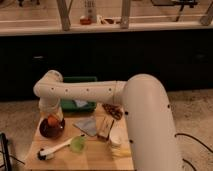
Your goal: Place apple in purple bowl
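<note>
Camera view: your gripper [51, 113] hangs over left side of bench [95, 154], right above purple bowl [43, 132]. Apple [53, 120] lies directly under gripper, seemingly within bowl rim. Jaws grasping or released: cannot tell. Likely next move: straight up.

The white arm's tool [54, 115] is hanging directly over the dark maroon-purple round bowl [49, 132] on the wooden surface [95, 151], the small orange-red apple [52, 120] showing just beneath it.

My one camera looks down past the arm [145, 115] (high, close) onto the table [92, 156], facing a dark counter [125, 60]; the pincer [52, 114] is over the purple bowl [46, 133], left.
</note>
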